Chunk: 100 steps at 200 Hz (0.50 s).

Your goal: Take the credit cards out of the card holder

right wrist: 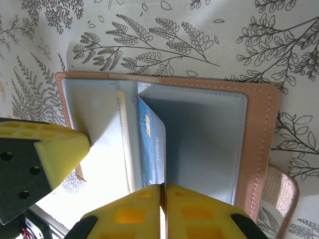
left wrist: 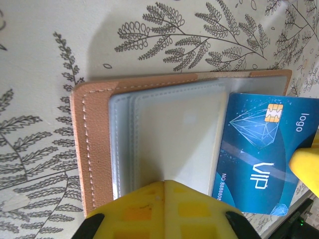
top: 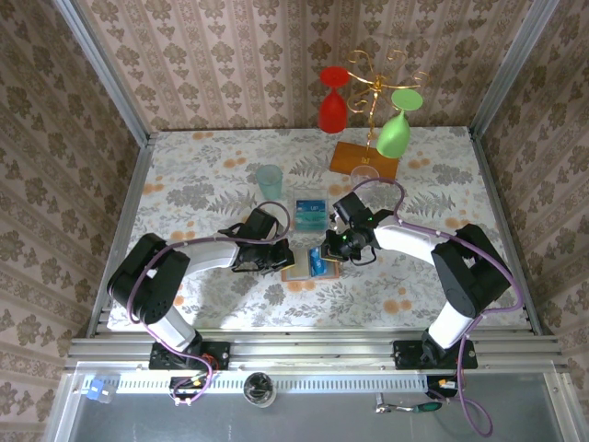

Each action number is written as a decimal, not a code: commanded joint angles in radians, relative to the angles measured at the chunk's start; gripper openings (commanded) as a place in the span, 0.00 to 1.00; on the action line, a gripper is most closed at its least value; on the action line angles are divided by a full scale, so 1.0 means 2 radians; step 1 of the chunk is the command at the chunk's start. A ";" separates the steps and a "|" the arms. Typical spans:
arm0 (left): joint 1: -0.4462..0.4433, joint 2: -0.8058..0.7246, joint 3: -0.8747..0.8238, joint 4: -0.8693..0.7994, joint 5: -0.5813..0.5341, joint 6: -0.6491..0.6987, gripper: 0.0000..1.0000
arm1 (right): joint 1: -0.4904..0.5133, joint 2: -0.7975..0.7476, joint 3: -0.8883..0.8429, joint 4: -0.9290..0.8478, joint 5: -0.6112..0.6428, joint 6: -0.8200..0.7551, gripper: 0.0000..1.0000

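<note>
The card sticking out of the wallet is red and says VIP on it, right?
Not quite. The card sticking out of the wallet does say VIP, but it is blue, not red. The left wrist view shows it.

The card holder (top: 296,273) was laid open near the middle of the counter (top: 202,166), between the left pincer (top: 282,258) and the right pincer (top: 329,252). A credit card (left wrist: 264,149) was lodged partly in its pocket. Further cards (top: 310,214) were stacked just behind, toward the far edge.
</note>
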<state>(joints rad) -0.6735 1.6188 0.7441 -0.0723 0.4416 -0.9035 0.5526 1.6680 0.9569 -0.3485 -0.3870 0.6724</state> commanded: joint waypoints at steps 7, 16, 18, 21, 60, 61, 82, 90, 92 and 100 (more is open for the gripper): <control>0.002 -0.009 -0.009 -0.011 -0.001 0.008 0.00 | 0.005 -0.003 0.018 -0.016 0.011 -0.001 0.10; 0.002 -0.008 -0.008 -0.010 -0.001 0.008 0.00 | 0.007 -0.001 0.020 -0.013 0.010 0.002 0.10; 0.002 -0.008 -0.008 -0.010 -0.001 0.008 0.00 | 0.008 -0.001 0.019 -0.012 0.010 0.003 0.10; 0.002 -0.008 -0.008 -0.010 -0.001 0.008 0.00 | 0.009 0.000 0.020 -0.011 0.010 0.004 0.10; 0.002 -0.007 -0.008 -0.006 0.001 0.007 0.00 | 0.023 0.008 0.029 -0.009 0.009 0.014 0.15; 0.002 -0.007 -0.008 -0.006 0.001 0.007 0.00 | 0.023 0.009 0.029 -0.010 0.009 0.014 0.15; 0.002 -0.005 -0.007 -0.006 0.002 0.007 0.00 | 0.028 0.007 0.026 -0.012 0.012 0.018 0.16; 0.003 -0.006 -0.007 -0.006 0.002 0.008 0.00 | 0.029 0.003 0.022 -0.011 0.012 0.020 0.16; 0.003 -0.006 -0.007 -0.005 0.002 0.008 0.00 | 0.029 0.003 0.021 -0.011 0.013 0.020 0.16; 0.002 -0.006 -0.007 -0.005 0.002 0.008 0.00 | 0.030 0.000 0.017 -0.009 0.014 0.023 0.16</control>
<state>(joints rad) -0.6735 1.6188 0.7437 -0.0715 0.4419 -0.9039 0.6029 1.6691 0.9924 -0.3481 -0.3801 0.6922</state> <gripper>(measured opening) 0.050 0.159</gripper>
